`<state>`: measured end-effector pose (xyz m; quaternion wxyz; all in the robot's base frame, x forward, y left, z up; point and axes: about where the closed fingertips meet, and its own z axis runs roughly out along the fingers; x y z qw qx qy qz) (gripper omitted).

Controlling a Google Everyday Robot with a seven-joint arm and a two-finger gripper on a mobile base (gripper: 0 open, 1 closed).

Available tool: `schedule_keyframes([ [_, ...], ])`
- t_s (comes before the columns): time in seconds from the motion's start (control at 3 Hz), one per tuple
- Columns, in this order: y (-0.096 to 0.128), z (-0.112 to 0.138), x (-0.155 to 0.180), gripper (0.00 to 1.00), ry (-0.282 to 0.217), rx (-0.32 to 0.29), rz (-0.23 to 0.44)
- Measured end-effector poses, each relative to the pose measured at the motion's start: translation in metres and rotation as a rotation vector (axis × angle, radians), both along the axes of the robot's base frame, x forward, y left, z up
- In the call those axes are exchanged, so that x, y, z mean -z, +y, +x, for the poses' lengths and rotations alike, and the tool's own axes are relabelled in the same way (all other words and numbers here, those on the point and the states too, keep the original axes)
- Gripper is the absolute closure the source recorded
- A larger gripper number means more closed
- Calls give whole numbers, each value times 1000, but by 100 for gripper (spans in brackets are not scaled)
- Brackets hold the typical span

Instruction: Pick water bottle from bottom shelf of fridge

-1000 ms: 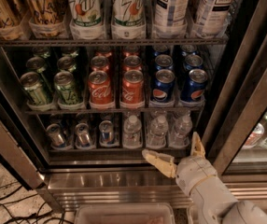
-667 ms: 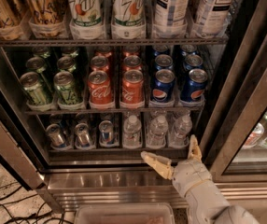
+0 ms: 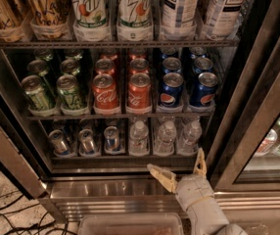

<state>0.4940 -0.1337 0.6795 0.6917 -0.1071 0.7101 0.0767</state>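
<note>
The fridge (image 3: 130,199) stands open with its steel base in front. On its bottom shelf (image 3: 125,159) three clear water bottles with white caps stand side by side: left (image 3: 139,137), middle (image 3: 165,136) and right (image 3: 190,135). Three silver-blue cans (image 3: 86,141) stand to their left. My gripper (image 3: 179,168) is open and empty, just below and in front of the shelf edge, under the middle and right bottles. Its left fingertip (image 3: 155,170) and right fingertip (image 3: 199,160) are spread apart. It touches no bottle.
The rack above holds green, red cola and blue cola cans (image 3: 139,89). The top rack holds drink cans (image 3: 179,9). The glass door frame (image 3: 257,106) slants down the right side, close to my gripper. A clear bin (image 3: 130,225) sits below. Cables (image 3: 8,219) lie on the floor at left.
My gripper has shifted slightly left and a little down, staying open. The bottles and cans have not moved.
</note>
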Motion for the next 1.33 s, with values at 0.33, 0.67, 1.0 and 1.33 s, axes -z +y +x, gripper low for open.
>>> schedule_keyframes([
  [0.33,-7,3,15,0,-20,29,16],
  [0.67,-19,4,25,0,-37,49,41],
  [1.0,-37,6,51,0,-15,73,57],
  [1.33,-41,18,56,0,-23,101,45],
])
